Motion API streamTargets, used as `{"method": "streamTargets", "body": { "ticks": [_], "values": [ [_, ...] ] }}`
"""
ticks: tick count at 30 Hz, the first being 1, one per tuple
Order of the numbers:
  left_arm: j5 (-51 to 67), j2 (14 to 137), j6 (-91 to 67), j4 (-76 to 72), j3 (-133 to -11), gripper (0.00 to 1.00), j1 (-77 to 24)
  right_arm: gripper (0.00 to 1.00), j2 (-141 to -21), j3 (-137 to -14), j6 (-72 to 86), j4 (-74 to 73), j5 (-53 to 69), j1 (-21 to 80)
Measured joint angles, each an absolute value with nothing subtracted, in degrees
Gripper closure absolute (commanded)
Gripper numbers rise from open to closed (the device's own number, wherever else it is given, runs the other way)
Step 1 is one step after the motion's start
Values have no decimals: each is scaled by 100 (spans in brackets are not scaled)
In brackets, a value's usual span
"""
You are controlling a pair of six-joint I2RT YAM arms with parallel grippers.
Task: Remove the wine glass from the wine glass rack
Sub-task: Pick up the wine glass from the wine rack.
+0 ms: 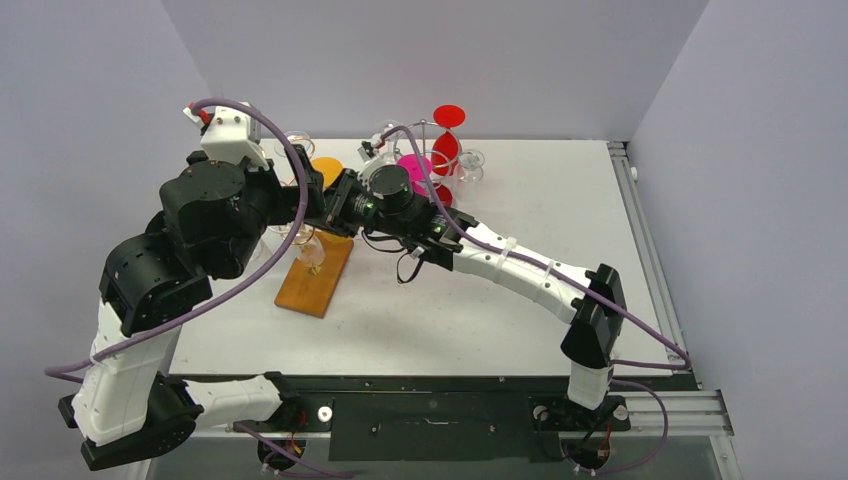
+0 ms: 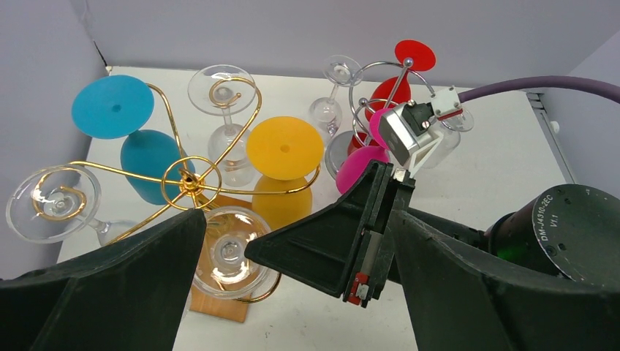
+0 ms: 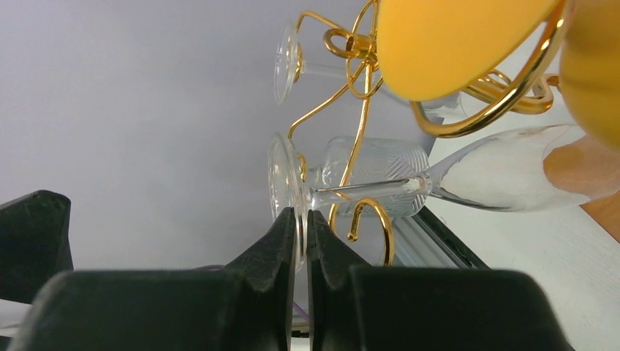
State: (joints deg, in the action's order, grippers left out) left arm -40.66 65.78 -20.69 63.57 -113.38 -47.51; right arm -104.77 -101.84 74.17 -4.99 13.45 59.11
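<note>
The clear wine glass (image 3: 373, 190) hangs upside down on a hook of the gold wine glass rack (image 2: 188, 183). My right gripper (image 3: 301, 213) is shut on the rim of its round foot. In the left wrist view that foot (image 2: 230, 252) shows from above, with the tip of the right gripper's fingers (image 2: 322, 234) against its edge. My left gripper (image 2: 298, 216) hovers above the rack, open and holding nothing. The right gripper's fingers reach in below its own. In the top view the right gripper (image 1: 327, 213) reaches left over the rack's wooden base (image 1: 315, 275).
The rack also holds a blue glass (image 2: 113, 106), a yellow glass (image 2: 285, 146) and other clear glasses (image 2: 219, 91). Behind it stands a silver rack (image 2: 398, 77) with red and pink glasses. The left arm's bulky joints (image 1: 210, 215) crowd the rack's left side.
</note>
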Motion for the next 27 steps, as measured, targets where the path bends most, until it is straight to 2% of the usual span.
{"method": "streamTargets", "body": {
  "ticks": [14,27],
  "values": [
    [-4032,6530,-2078,6320,-11306,4,-4751,100,-10213,-9891,7472,-502,725,5767],
    [-4016,6534,-2078,6300,-11279,4,-4751,100,-9769,-9411,7570,-475,666,5741]
  ]
}}
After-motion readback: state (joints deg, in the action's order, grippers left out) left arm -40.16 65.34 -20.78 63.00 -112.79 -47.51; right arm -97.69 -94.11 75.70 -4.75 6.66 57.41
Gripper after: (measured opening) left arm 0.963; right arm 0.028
